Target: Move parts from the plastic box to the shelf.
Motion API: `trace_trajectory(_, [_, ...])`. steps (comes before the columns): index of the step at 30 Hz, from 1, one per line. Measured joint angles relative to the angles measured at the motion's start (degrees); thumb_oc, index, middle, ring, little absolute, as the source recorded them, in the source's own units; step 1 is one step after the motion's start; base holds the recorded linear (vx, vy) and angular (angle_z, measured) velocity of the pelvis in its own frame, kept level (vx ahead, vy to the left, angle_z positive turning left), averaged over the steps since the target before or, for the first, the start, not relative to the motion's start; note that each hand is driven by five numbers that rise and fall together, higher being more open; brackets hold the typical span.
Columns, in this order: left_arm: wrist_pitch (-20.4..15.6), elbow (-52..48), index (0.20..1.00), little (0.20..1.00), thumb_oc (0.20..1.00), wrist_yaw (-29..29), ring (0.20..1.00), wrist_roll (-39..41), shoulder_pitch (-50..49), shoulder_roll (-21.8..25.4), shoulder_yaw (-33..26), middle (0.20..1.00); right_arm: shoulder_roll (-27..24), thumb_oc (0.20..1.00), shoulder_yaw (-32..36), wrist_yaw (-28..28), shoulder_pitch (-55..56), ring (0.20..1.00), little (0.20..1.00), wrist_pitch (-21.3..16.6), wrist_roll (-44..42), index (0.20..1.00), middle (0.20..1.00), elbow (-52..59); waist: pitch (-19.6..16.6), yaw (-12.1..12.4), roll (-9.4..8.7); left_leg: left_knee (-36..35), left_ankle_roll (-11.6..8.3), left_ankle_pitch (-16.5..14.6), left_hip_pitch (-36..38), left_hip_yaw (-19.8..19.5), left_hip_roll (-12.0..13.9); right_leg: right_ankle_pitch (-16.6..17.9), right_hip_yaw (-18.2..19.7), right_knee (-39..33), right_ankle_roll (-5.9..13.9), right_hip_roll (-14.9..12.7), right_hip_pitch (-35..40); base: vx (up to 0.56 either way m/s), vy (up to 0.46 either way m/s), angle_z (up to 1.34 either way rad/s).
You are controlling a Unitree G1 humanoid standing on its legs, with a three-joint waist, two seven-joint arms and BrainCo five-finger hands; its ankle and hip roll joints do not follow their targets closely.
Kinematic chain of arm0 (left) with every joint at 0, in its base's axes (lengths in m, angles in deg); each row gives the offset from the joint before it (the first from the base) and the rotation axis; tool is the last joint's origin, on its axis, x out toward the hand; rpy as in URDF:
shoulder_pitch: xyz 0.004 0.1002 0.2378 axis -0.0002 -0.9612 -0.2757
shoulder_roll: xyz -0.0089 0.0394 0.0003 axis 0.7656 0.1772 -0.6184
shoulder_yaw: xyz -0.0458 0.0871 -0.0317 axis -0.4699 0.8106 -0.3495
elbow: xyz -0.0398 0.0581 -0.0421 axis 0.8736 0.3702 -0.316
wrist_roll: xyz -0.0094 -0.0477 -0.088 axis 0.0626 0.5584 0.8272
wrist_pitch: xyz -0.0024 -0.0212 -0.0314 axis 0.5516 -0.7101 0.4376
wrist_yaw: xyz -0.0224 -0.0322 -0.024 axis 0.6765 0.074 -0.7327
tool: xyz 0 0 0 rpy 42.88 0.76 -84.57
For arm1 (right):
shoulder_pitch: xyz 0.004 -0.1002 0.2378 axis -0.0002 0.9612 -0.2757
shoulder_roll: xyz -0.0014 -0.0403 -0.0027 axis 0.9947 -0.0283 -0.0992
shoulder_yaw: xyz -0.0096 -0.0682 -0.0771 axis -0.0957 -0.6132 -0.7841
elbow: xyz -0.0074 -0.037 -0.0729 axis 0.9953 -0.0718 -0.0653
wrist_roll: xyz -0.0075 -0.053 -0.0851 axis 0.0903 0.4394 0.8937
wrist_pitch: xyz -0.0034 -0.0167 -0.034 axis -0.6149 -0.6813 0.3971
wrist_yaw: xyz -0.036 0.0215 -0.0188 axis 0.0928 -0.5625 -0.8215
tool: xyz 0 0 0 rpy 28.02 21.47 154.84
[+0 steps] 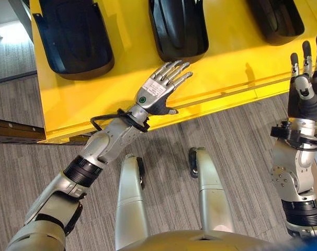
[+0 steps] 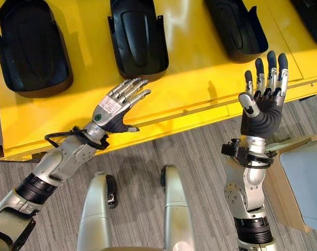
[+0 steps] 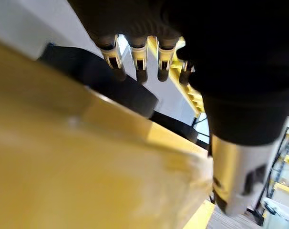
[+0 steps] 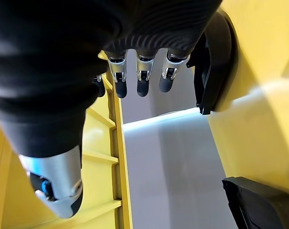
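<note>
In the left eye view, the yellow shelf (image 1: 95,99) already carries black parts: one part (image 1: 75,36) lies beyond the left hand (image 1: 157,93) toward its outer side, and a second part (image 1: 178,26) lies straight ahead of its fingertips. The left hand hovers over the front edge of the shelf with straight, spread fingers, and it holds nothing. In the right eye view, the right hand (image 2: 264,99) stands upright near the front edge of the shelf, its fingers straight and apart, also empty; a third part (image 2: 237,29) lies just ahead of it. Beside the right wrist, a corner of a grey box (image 2: 305,185) is visible, but its inside cannot be seen. In the left wrist view, the fingers hang free above the yellow surface, with dark parts beyond them. In the right wrist view, the fingers are free as well. Judging from this, several parts are placed, and how many are left cannot be told.
</note>
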Motion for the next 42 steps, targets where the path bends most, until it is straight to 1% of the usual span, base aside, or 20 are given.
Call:
trace_trajectory(6, [0.0, 1.9, 1.0, 1.0, 1.0, 1.3, 1.0, -0.1, 2.6, -1.2, 2.5, 1.0, 0.0, 1.0, -1.1, 0.0, 0.0, 1.0, 1.0, 0.1, 0.0, 1.0, 1.0, 0.0, -0.6, -0.6, 0.03, 0.0, 0.01, 0.0, 0.0, 0.2, 0.1, 0.2, 0.2, 0.0, 0.28, 0.2, -0.1, 0.0, 0.0, 0.0])
trace_trajectory(10, [0.0, 2.9, 1.0, 1.0, 1.0, 2.1, 1.0, -0.4, 3.6, -1.5, 3.0, 1.0, 0.0, 1.0, -1.2, -0.1, 0.0, 1.0, 1.0, 0.1, 0.0, 1.0, 1.0, 0.0, -0.7, -0.6, 0.05, 0.0, 0.02, 0.0, 0.0, 0.2, 0.2, 0.2, 0.3, 0.0, 0.26, 0.4, -0.2, 0.0, 0.0, 0.0])
trace_trajectory(12, [0.1, 4.4, 1.0, 1.0, 1.0, 2.3, 1.0, -0.5, 4.1, -2.5, 3.1, 1.0, 0.0, 1.0, -1.3, -0.2, 0.0, 1.0, 1.0, 0.1, 0.0, 1.0, 1.0, -0.1, -0.8, -0.6, 0.07, 0.1, 0.01, 0.0, 0.0, 0.3, 0.3, 0.2, 0.4, 0.0, 0.24, 0.5, -0.2, 0.0, 0.0, 0.0])
trace_trajectory(14, [0.9, 5.0, 1.0, 1.0, 1.0, 2.3, 1.0, -0.5, 4.6, -3.5, 3.3, 1.0, 0.0, 1.0, -1.3, -0.6, 0.1, 1.0, 1.0, 0.2, -0.1, 1.0, 1.0, -0.1, -0.9, -0.7, 0.08, 0.1, 0.01, 0.0, 0.0, 0.4, 0.4, 0.3, 0.4, 0.0, 0.25, 0.6, -0.3, 0.0, 0.0, 0.0])
trace_trajectory(19, [1.3, 6.2, 1.0, 1.0, 1.0, 2.3, 1.0, -0.5, 5.5, -4.2, 3.8, 1.0, 0.0, 1.0, -1.3, -1.2, 0.4, 1.0, 1.0, 0.6, -0.2, 1.0, 1.0, -0.1, -1.1, -0.7, 0.27, 0.0, 0.0, 0.0, 0.0, 0.4, 0.6, 0.3, 0.5, 0.0, 0.25, 0.7, -0.4, 0.0, 0.0, 0.0])
trace_trajectory(22, [2.2, 6.8, 1.0, 1.0, 1.0, 2.2, 1.0, -0.4, 5.7, -5.1, 3.8, 1.0, 0.0, 1.0, -1.3, -1.3, 0.5, 1.0, 1.0, 0.8, -0.3, 1.0, 1.0, -0.1, -1.2, -0.8, 0.36, 0.1, -0.03, 0.0, 0.0, 0.5, 0.6, 0.4, 0.5, 0.0, 0.25, 0.8, -0.5, 0.0, 0.0, 0.0])
trace_trajectory(30, [2.4, 8.0, 1.0, 1.0, 1.0, 1.6, 1.0, -0.4, 6.3, -5.5, 3.8, 1.0, 0.0, 1.0, -1.2, -2.2, 0.6, 1.0, 1.0, 1.1, -1.1, 1.0, 1.0, -0.5, -1.3, -0.9, 0.5, 0.1, -0.02, 0.0, 0.1, 0.8, 0.7, 0.6, 1.0, 0.0, 0.25, 0.9, -0.7, 0.0, 0.002, -0.01])
trace_trajectory(34, [2.6, 9.8, 1.0, 1.0, 1.0, 1.0, 1.0, -0.4, 7.8, -5.9, 4.9, 1.0, 0.0, 1.0, -1.3, -2.3, 0.6, 1.0, 1.0, 1.1, -1.2, 1.0, 1.0, -0.5, -1.5, -1.0, 0.52, 0.3, 0.23, -0.2, 0.0, 0.9, 1.1, 0.8, 1.1, -0.1, 0.12, 1.2, -0.8, 0.0, -0.002, -0.06])
trace_trajectory(36, [3.3, 10.0, 1.0, 1.0, 1.0, 0.9, 1.0, -0.5, 7.9, -5.8, 4.9, 1.0, 0.0, 1.0, -1.3, -2.4, 0.6, 1.0, 1.0, 1.2, -1.2, 1.0, 1.0, -0.5, -1.6, -1.0, 0.53, 0.3, 0.11, -0.3, 0.1, 0.9, 1.4, 1.1, 1.2, -0.4, 0.13, 1.5, -0.9, 0.0, 0.001, -0.11])
trace_trajectory(42, [3.7, 11.1, 1.0, 1.0, 1.0, 0.7, 1.0, -0.4, 8.6, -5.9, 5.6, 1.0, 0.0, 1.0, -1.5, -2.4, 0.7, 1.0, 1.0, 1.2, -1.3, 1.0, 1.0, -0.5, -2.1, -2.3, 0.54, 0.1, 0.07, -0.3, 0.0, 1.1, 1.6, 1.3, 1.2, -1.0, 0.35, 1.6, -1.0, 0.0, 0.001, -0.03])
